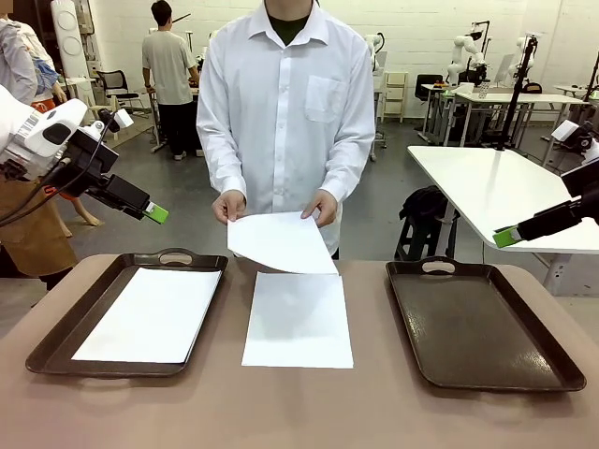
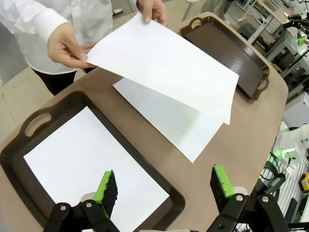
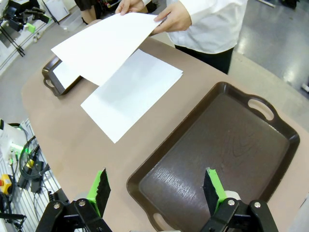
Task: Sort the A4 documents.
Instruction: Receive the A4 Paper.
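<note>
A person in a white shirt holds one white A4 sheet (image 1: 283, 241) in both hands above the table's far middle; the same sheet (image 2: 164, 63) (image 3: 104, 43) shows in both wrist views. A second A4 sheet (image 1: 299, 319) (image 2: 169, 121) (image 3: 130, 92) lies flat on the table's middle. A third sheet (image 1: 152, 313) (image 2: 91, 169) lies in the left tray (image 1: 56, 337). My left gripper (image 1: 154, 213) (image 2: 164, 191) hangs open above the left tray. My right gripper (image 1: 505, 236) (image 3: 157, 186) hangs open above the right tray, empty.
The dark brown right tray (image 1: 477, 323) (image 3: 217, 150) holds nothing. A white table (image 1: 505, 192) stands behind at the right. Other people and benches are farther back. The brown table (image 1: 299, 402) has bare room along its front edge.
</note>
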Controlling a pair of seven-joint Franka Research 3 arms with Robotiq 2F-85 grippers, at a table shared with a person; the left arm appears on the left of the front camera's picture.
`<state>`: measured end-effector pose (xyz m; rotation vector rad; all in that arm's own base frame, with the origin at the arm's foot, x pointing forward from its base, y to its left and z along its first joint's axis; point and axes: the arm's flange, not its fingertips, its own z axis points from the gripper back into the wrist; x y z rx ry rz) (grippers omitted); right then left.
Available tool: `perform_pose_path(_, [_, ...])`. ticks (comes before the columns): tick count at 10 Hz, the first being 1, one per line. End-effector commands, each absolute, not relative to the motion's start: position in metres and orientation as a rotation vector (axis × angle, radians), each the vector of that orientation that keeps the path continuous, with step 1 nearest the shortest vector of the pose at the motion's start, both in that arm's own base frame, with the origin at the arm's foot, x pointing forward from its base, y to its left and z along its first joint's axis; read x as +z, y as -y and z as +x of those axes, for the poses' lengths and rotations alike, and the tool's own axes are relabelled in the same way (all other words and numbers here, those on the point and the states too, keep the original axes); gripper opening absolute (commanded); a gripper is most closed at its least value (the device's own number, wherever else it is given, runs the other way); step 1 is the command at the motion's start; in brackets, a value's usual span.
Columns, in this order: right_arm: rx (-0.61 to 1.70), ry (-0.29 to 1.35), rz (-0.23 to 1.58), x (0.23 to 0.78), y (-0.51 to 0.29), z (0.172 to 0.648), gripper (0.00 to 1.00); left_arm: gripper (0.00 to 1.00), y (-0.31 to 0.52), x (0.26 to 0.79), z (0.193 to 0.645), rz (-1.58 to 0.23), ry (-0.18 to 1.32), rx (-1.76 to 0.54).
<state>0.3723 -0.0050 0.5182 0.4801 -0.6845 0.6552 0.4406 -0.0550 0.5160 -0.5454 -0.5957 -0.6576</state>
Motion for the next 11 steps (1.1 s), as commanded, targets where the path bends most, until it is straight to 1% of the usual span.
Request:
perform_pose_path(1, [0.663,0.692,0.503,0.5162,0.0047,0.3746,1.0,1.0,0.0547,0.5152,0.4408,-0.543,0.596,-0.657])
perform_pose_path(11, [0.663,0.692,0.503,0.5162,0.0047,0.3746,1.0,1.0,0.0547,0.5152,0.4408,-0.543,0.596,-0.657])
